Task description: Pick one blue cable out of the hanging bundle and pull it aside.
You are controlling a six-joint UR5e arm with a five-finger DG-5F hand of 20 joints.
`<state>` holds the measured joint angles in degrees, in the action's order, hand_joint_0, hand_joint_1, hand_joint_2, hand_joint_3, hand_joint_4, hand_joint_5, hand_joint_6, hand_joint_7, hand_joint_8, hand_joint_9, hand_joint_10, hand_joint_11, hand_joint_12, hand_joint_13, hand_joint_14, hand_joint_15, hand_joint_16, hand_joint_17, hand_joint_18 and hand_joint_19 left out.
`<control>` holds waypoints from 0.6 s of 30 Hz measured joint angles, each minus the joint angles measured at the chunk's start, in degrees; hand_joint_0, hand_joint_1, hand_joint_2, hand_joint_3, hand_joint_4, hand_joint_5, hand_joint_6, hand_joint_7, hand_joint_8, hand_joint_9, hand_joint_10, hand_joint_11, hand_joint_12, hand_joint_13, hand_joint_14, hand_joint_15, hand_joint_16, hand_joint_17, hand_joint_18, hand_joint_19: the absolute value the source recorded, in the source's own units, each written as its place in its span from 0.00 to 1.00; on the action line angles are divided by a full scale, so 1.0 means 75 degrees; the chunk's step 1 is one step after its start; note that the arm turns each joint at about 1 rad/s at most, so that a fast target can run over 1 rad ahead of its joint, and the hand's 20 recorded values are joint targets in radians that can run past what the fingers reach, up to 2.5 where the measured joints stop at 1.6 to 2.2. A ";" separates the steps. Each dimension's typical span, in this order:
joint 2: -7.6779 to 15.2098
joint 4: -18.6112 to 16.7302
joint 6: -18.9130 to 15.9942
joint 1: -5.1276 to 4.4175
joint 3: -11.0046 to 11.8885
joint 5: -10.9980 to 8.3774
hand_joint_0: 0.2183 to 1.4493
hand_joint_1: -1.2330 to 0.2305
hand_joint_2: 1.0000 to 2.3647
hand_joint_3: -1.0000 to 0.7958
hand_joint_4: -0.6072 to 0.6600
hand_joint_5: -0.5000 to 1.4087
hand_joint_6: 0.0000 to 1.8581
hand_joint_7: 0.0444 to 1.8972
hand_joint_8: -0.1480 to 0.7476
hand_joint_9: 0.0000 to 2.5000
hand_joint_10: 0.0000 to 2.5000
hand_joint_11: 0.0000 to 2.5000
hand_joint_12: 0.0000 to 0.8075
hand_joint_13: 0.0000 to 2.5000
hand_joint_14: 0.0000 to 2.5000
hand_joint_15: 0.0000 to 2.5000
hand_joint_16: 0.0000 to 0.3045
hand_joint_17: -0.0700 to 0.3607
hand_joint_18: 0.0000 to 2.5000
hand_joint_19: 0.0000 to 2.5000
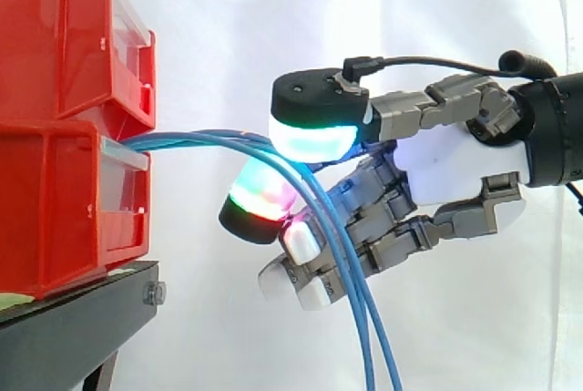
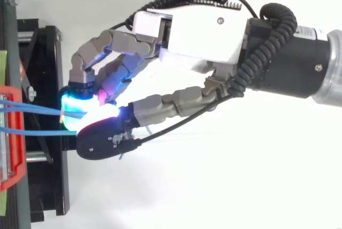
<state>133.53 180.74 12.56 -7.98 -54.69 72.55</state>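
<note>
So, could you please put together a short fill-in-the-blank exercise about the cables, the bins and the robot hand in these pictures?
1. The blue cables come out of the ____ of the two stacked red bins.
2. The stand under the bins is ____ in colour.
3. In the side view, the robot hand reaches in from the ____ edge.
4. Past the bin, the cables bend and hang ____.
Missing words: lower; black; right; down.
</note>
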 measured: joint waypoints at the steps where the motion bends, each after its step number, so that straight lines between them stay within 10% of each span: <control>1: 0.0000 -0.0001 -0.0021 0.0000 -0.0001 -0.0002 0.39 0.25 0.02 0.45 0.41 0.18 0.53 0.46 0.44 0.36 0.01 0.22 0.34 0.26 0.01 0.15 0.14 0.38 0.21 0.15; 8: -0.0003 -0.0005 -0.0181 -0.0020 -0.0002 -0.0026 0.47 0.24 0.00 0.28 0.35 0.18 0.52 0.56 0.42 0.37 0.01 0.23 0.32 0.28 0.01 0.14 0.13 0.38 0.25 0.15; 18: -0.0003 -0.0005 -0.0244 -0.0025 -0.0003 -0.0007 0.31 0.34 0.00 0.28 0.45 0.20 0.51 0.48 0.40 0.43 0.01 0.24 0.33 0.28 0.01 0.15 0.13 0.37 0.26 0.17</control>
<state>133.51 180.70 10.73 -8.17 -54.71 72.50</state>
